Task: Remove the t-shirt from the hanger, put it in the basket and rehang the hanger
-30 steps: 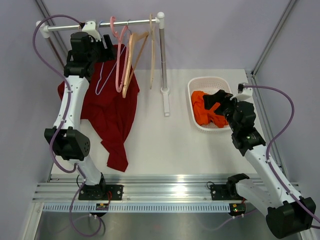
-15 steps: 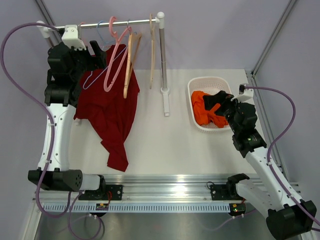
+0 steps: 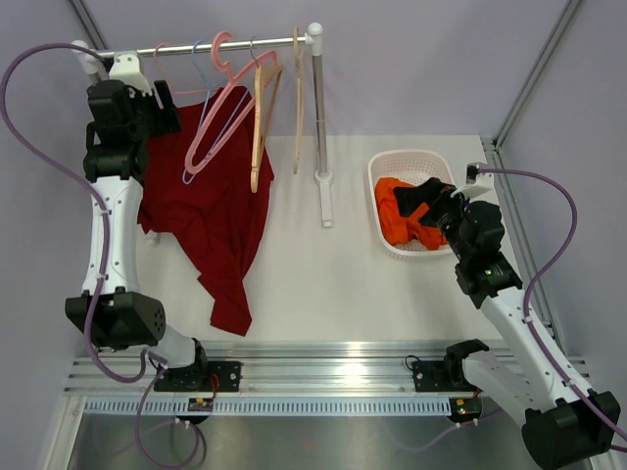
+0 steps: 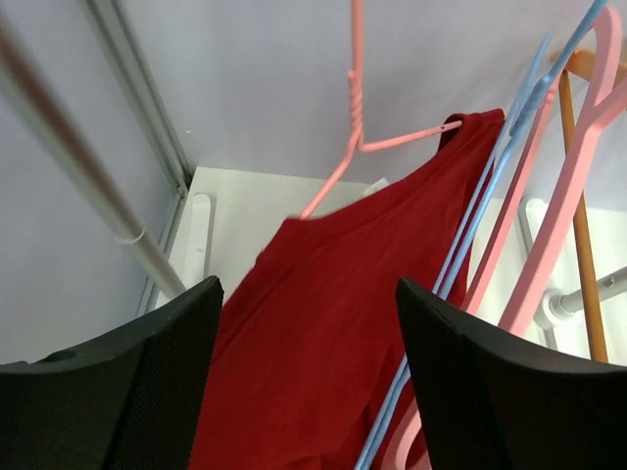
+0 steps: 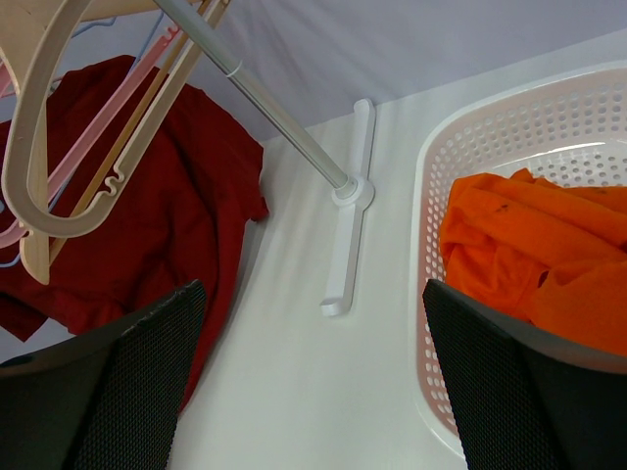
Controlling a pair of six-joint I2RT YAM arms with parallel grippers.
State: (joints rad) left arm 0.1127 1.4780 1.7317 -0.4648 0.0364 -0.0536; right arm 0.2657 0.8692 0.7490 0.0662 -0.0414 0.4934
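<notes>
While the left fingers (image 4: 147,392) stand spread and empty up by the rail (image 3: 245,43), the t-shirt (image 3: 211,220) is not yet free. It hangs from the thin pink hanger (image 4: 357,88) at about 10 o'clock in the top view, its hem trailing onto the worktop (image 3: 333,284) toward 8 o'clock. From the left wrist, the collar looks caught on the hanger's 3 o'clock arm, while the 8 o'clock arm also runs into the cloth. I judge both shoulders are still on and left to slip. The right fingers (image 5: 108,392) are likewise spread with nothing between them. They hover by the basket (image 3: 411,155) at 3 o'clock, where an orange cloth (image 3: 397,220) lies, well apart from the t-shirt.

The main risk is crowding. The other hangers (image 3: 257,117) hang just beside the t-shirt at its 3 o'clock edge, and one blue wire lies across the red cloth. A grip closing on the collar could catch a wire along with the fabric, and a pull would then drag hangers along the rail or lift their hooks off it. A pull straight down could tighten the collar on the caught arms rather than slide it off, or bring the hanger off the rail with the t-shirt attached. A shallow pinch on loose cloth may simply slip.
</notes>
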